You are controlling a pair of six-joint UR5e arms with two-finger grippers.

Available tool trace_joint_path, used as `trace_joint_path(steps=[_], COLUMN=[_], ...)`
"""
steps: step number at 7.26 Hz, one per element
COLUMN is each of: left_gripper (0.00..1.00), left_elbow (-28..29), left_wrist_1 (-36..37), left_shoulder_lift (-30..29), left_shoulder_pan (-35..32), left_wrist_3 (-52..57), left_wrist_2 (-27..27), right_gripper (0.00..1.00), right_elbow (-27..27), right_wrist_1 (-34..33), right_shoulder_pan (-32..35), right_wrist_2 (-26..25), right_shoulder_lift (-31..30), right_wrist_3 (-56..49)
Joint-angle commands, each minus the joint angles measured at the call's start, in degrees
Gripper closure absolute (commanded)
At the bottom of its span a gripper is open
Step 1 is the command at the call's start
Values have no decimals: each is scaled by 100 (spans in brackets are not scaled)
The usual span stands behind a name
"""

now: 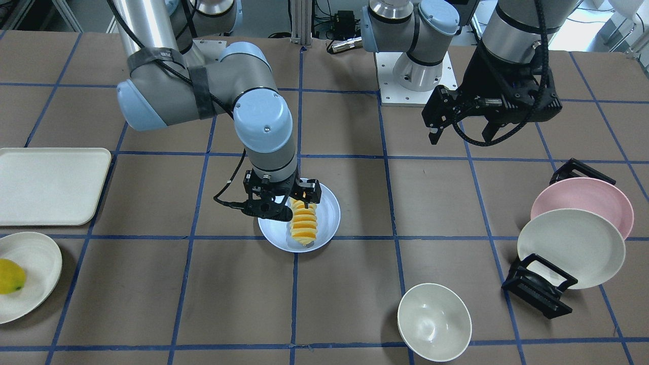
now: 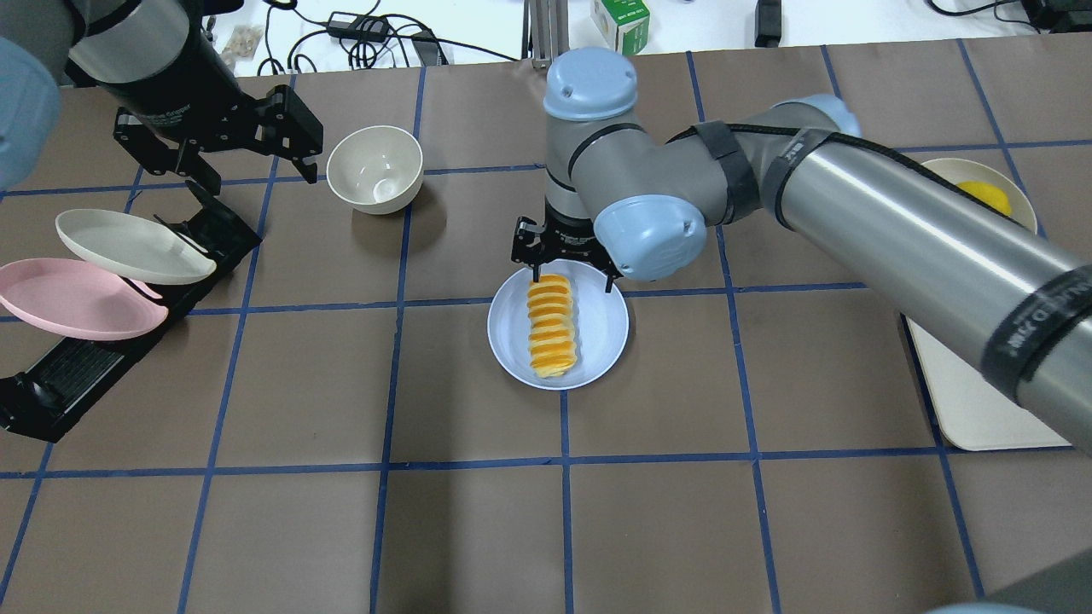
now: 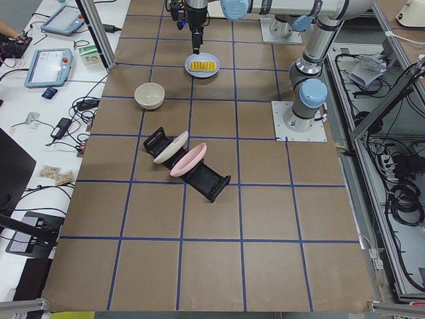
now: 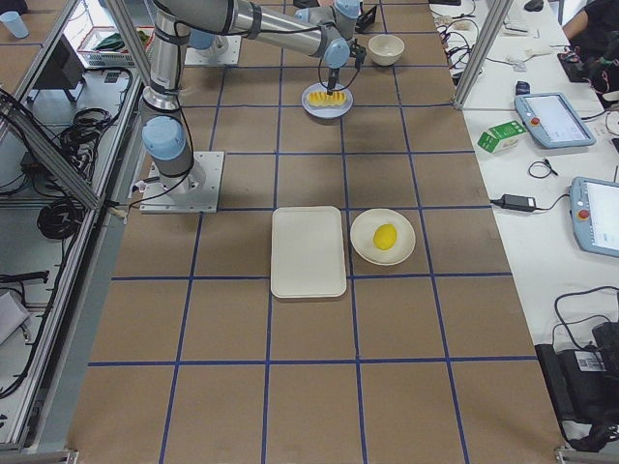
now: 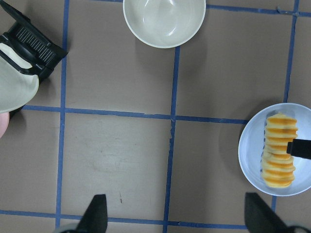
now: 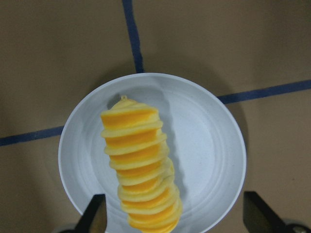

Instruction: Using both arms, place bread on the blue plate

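The bread (image 1: 304, 223) lies flat inside the blue plate (image 1: 328, 215), lengthwise across it. It also shows in the overhead view (image 2: 550, 327) and in the right wrist view (image 6: 138, 165). My right gripper (image 2: 572, 280) hangs just above the plate's far end, open, with one finger on each side of the loaf's end and nothing held. In the right wrist view its fingertips (image 6: 97, 216) stand wide apart over the plate (image 6: 209, 155). My left gripper (image 2: 256, 175) is open and empty, raised above the table near the plate rack. Its wrist view shows the plate (image 5: 250, 155) and bread (image 5: 278, 150) at right.
A cream bowl (image 2: 375, 168) stands between the arms. A black rack (image 2: 68, 375) holds a pink plate (image 2: 77, 298) and a cream plate (image 2: 128, 247). A cream tray (image 1: 50, 185) and a cream plate with a yellow fruit (image 1: 10, 276) sit on my right side.
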Motion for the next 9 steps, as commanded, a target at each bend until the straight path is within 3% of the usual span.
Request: trace_joint_path(steps=[1,3,4,5,8,9], left_gripper=[0,0,0,0,0,0], left_elbow=[-73,-73,-81,-82,-90,-82], left_wrist_1=[5,14,14,14,14,23], left_shoulder_lift=[54,71,71,71,71,71], left_shoulder_pan=[-31,-31,-40,-40,-40,-48], left_wrist_3=[2,2,2,2,-7,-7], left_wrist_2=[28,28,19,19,19,19], right_gripper=[0,0,0,0,0,0], right_elbow=[3,47,-23,-58,-32,-15], right_wrist_1=[379,641,1314,1494,1549,1558], right_shoulder_pan=[-639,-1220,-1440,-1581,-1635,-1635], right_wrist_2=[-60,-77,-156,-400,-455,-847], right_shoulder_lift=[-752,-1386,-1597,-1878,-2153,-2214], right_wrist_3=[-1120,-1585,-1595,-1613,-1543,-1612])
